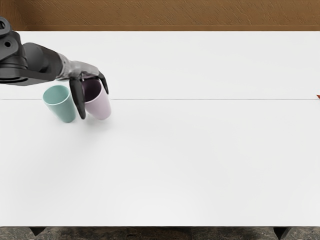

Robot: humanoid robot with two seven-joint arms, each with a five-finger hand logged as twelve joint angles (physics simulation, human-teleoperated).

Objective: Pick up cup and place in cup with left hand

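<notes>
My left hand reaches in from the left and is at the pink cup, covering part of its rim and its left side. From this view I cannot tell whether it grips the cup. The pink cup's inside looks dark beneath the hand. Close by on the left is the teal cup, its open top facing up and its base on the table. The hand's dark edge shows between the two cups. Whether the pink cup's base touches the table is unclear.
The white table has a thin seam running across it, with a brown surface beyond its far edge. A small reddish tip shows at the right picture edge.
</notes>
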